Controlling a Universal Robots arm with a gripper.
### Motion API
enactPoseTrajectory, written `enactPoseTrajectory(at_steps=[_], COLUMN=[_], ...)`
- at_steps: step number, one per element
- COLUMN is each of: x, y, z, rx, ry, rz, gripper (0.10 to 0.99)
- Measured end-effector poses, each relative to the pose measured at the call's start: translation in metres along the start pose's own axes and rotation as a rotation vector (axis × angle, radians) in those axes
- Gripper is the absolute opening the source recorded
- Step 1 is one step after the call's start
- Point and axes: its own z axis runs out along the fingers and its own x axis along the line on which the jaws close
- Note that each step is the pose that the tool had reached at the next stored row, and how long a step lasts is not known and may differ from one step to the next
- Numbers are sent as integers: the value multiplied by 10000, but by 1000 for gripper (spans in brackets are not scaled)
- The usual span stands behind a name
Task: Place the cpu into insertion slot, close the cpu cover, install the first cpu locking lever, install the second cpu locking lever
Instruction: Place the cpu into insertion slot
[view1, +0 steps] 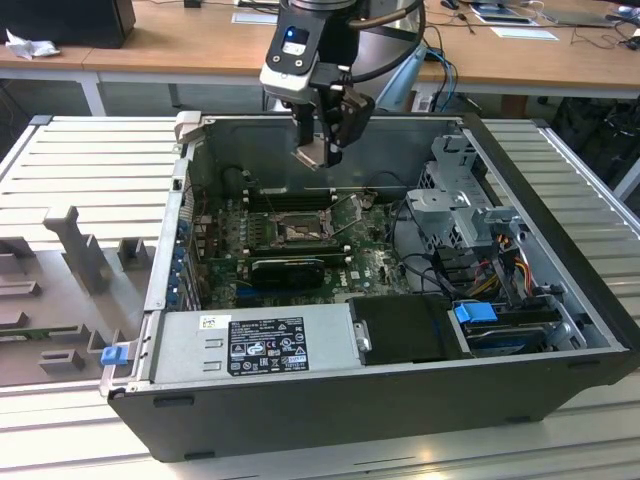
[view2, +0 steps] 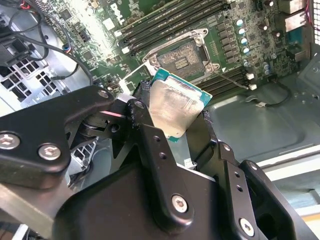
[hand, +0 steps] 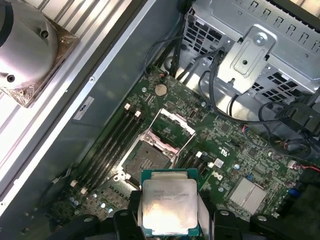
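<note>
My gripper (view1: 318, 150) hangs above the open computer case, shut on the cpu (view1: 311, 156). In both wrist views the cpu (view2: 175, 105) (hand: 169, 207) is a silver-topped square chip with a green edge, clamped by its sides between the black fingers (view2: 144, 117). It sits tilted and well above the board. Below it lies the insertion slot (hand: 145, 159) (view2: 182, 54) (view1: 297, 231), a dark square with a metal rim and nothing in it. The cpu cover (hand: 172, 131) stands swung up at one edge of the slot. A thin wire lever (view2: 234, 81) sticks out beside the slot.
Long black memory slots (hand: 107, 145) flank the socket, and a long black card (view1: 290, 268) lies just in front of it. A metal drive cage (view1: 455, 205) with cables fills the exterior view's right of the case. The power supply (view1: 255, 345) spans the case's near side.
</note>
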Motion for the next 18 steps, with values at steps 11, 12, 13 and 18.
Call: enactPoseTrajectory(at_steps=[11,12,13,18], x=[0,0,0,16], y=[0,-1,-1,-27], z=[4,5,8,25], rx=[-12,-14,-19,-29], ry=[-92,-102,-126,-168], rz=[911,1016,1281,1757], gripper=[533,533,533,533])
